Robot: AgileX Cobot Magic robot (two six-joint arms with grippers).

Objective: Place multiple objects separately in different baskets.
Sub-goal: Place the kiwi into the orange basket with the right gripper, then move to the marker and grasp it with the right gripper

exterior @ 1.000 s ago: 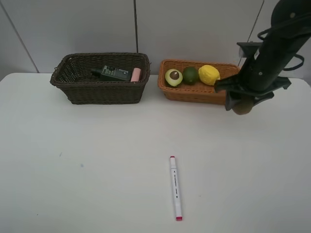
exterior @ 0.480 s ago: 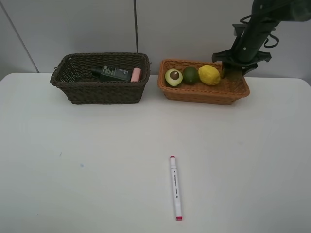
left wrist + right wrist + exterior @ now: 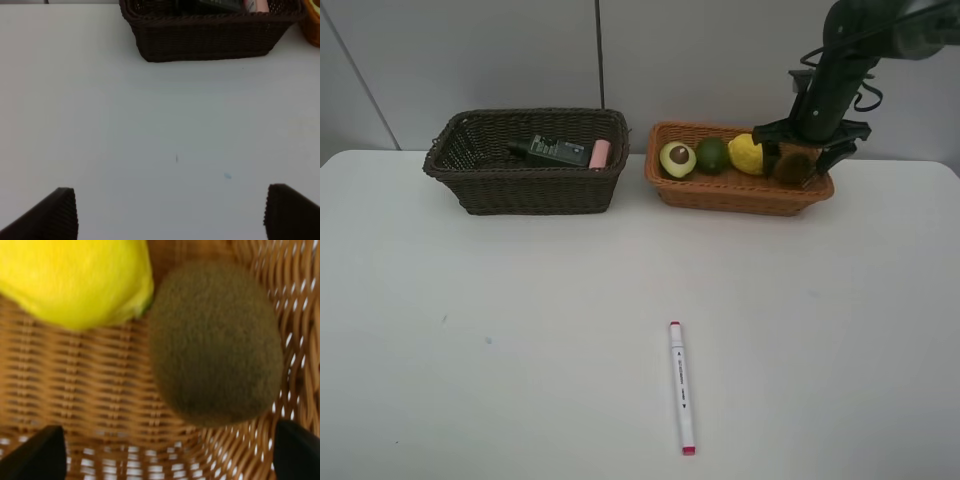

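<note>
1. Resting on the woven floor of the light orange-tan basket (image 3: 720,196): a brown kiwi (image 3: 216,342), oval, dull olive-brown, with a matte fuzzy skin. It lies at the basket's right end, just beside the yellow lemon (image 3: 75,280); whether the two touch cannot be told.
2. Yellow lemon: bright, smooth-looking skin, tapering to a blunt tip toward the kiwi.
3. Green lime (image 3: 712,155): round, dark green, between the lemon and the halved avocado (image 3: 677,159).
4. Halved avocado: cut face up and tilted forward, pale yellow-green flesh, brown pit, at the basket's left end.
5. Dark brown basket (image 3: 525,190): deeper, rectangular wicker, left of the tan basket and apart from it. Holds a dark green bottle (image 3: 555,151) lying on its side and a pink bottle (image 3: 600,153) just beside it.
6. White marker (image 3: 681,387): long white barrel, pink-red at both ends, lying alone on the white table (image 3: 470,350), well apart from both baskets.
7. Right gripper (image 3: 165,447): lowered into the tan basket's right end, jaws spread wide to either side of the kiwi, gripping nothing.
8. Left gripper (image 3: 170,212): jaws wide apart above bare table, holding nothing, the dark basket ahead of it.
</note>
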